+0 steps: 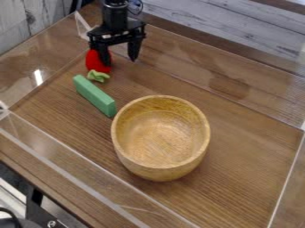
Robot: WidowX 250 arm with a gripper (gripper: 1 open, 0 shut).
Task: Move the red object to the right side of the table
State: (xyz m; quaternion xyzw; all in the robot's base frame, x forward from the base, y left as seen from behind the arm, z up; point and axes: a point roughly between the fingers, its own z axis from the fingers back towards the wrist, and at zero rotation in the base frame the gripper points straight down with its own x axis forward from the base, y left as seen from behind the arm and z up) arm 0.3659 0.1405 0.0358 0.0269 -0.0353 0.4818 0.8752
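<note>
The red object (96,61) is a small strawberry-like toy with a green leafy bit (100,77) at its near end. It lies on the table (238,142) at the far left. My black gripper (118,50) hangs open just right of and above it, one finger (103,52) close over the toy's right side and the other finger (134,47) further right. Nothing is between the fingers.
A green rectangular block (94,94) lies just in front of the red toy. A wooden bowl (161,135) stands in the middle. Low clear acrylic walls (36,142) edge the tabletop.
</note>
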